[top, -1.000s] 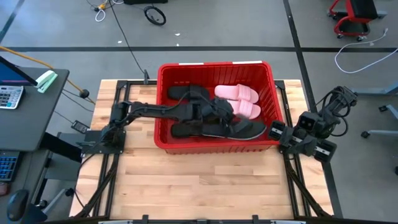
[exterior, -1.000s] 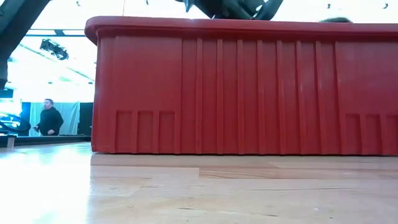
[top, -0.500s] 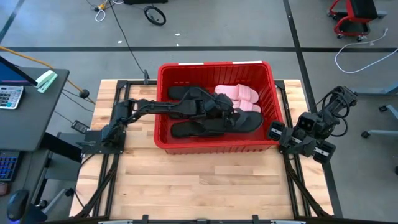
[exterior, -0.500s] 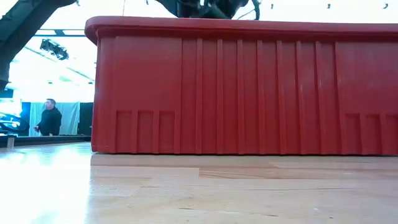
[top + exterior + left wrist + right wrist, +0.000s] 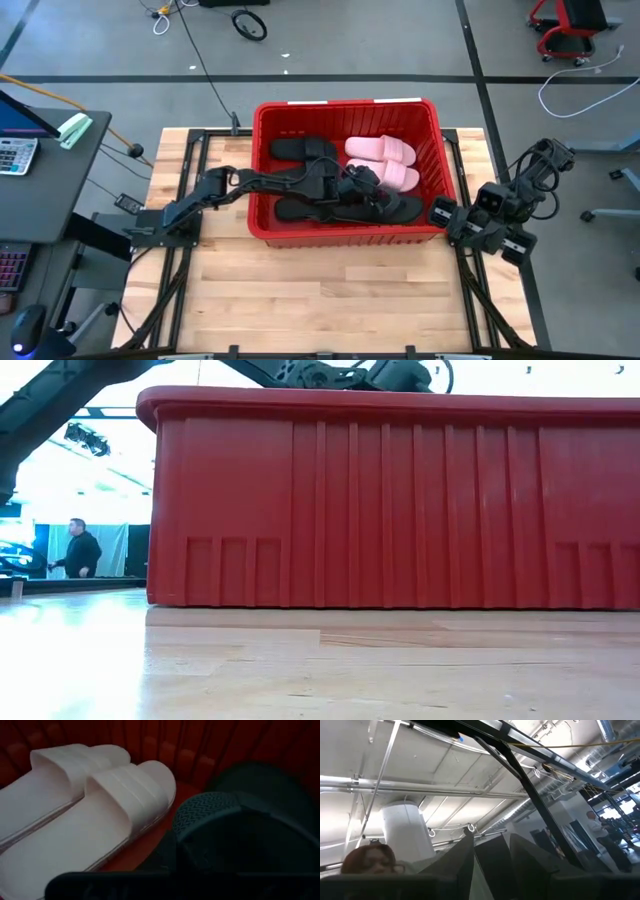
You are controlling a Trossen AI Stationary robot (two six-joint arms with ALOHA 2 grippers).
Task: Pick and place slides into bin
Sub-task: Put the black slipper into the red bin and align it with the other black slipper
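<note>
Left end effector reaches into the bin, over the black slides just beside the pink slides; cannot tell if its fingers are apart or together. All visible slides lie inside the bin on the desk. Right end effector parked outside the bin's right wall, finger state unclear.
</note>
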